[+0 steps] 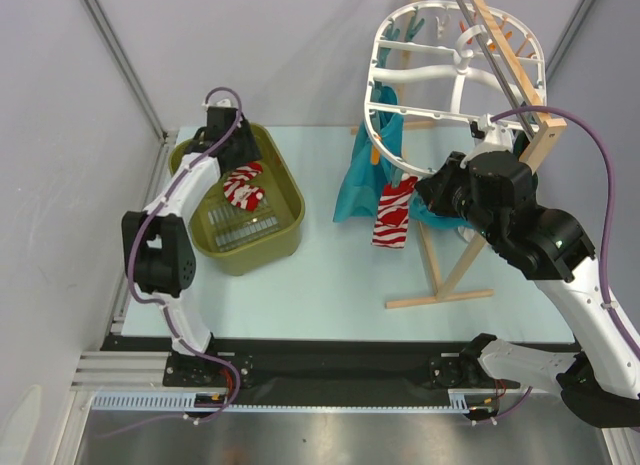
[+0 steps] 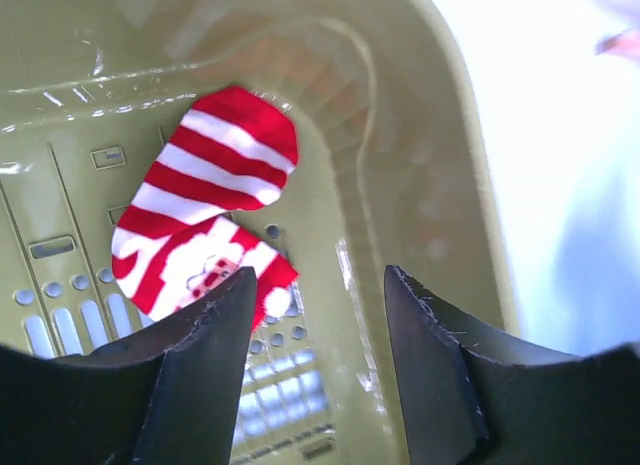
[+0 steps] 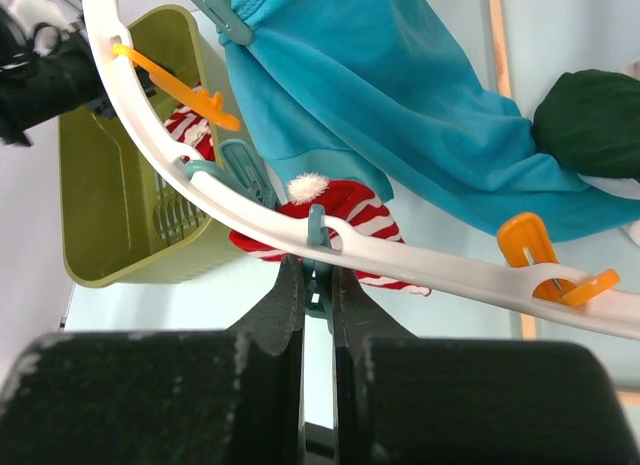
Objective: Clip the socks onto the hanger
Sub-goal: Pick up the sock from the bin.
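One red-and-white striped sock point(image 1: 243, 186) point(image 2: 205, 210) lies on the floor of the olive-green basket point(image 1: 275, 150). My left gripper point(image 1: 218, 135) point(image 2: 320, 285) hangs open well above this sock, holding nothing. A second striped sock point(image 1: 393, 213) point(image 3: 350, 210) hangs under the rim of the white hanger point(image 1: 455, 70) point(image 3: 440, 265). My right gripper point(image 1: 428, 190) point(image 3: 318, 275) is shut on a teal clip point(image 3: 318, 247) at the rim, right where that sock hangs. Whether the clip's mouth bites the sock is hidden by the rim.
A teal cloth point(image 1: 357, 180) point(image 3: 400, 95) and a dark green cloth point(image 3: 590, 120) hang from the hanger next to the sock. Orange clips point(image 3: 530, 245) sit along the rim. The wooden stand point(image 1: 440, 275) carries the hanger at the right. The basket wall point(image 2: 420, 185) rises close on my left gripper's right.
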